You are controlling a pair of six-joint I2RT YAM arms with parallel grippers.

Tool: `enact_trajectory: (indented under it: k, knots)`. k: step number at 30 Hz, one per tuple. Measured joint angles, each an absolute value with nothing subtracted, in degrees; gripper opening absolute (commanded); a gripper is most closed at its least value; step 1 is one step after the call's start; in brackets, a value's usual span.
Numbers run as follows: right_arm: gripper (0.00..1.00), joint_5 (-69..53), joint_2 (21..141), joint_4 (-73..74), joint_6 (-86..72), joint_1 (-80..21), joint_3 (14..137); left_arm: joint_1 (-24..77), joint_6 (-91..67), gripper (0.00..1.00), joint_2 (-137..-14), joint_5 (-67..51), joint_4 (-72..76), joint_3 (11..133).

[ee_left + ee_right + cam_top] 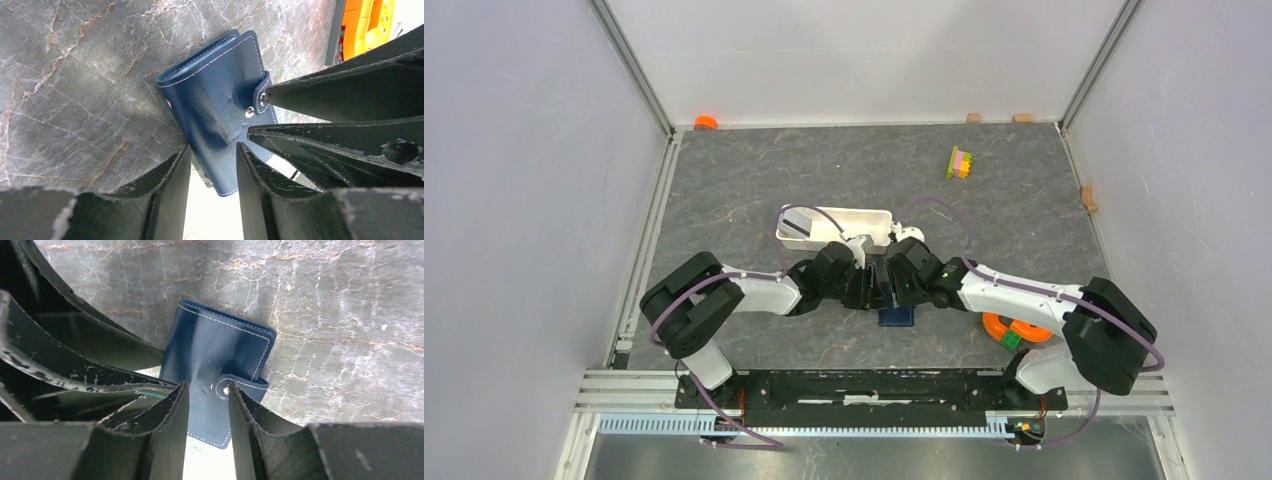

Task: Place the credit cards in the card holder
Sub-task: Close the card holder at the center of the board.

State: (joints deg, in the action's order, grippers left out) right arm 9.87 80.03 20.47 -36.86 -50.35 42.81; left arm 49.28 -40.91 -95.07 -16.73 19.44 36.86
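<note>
Jaws prob. astride card holder [215,105]

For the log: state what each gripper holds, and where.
Card holder: left gripper straddles one edge, right gripper sits at its snap tab; whether either truly grips cannot be told.

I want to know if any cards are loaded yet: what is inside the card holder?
The card holder is folded shut; only its navy cover and a thin lighter layer at one edge show. Whatever is inside is hidden by that cover.
</note>
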Motion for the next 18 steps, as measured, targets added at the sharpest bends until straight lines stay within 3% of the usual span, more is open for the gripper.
enact_trajectory:
  k: [14,18]
  knots:
    - [0.36,22.04,86.87,29.69,-38.24,-55.92,50.28,49.28,-40.93,0.40,-96.01,-16.21,20.78,36.75]
    - [0.31,24.80,87.74,32.64,-38.96,-57.56,52.05,49.28,-40.93,0.40,-96.09,-15.73,20.84,36.75]
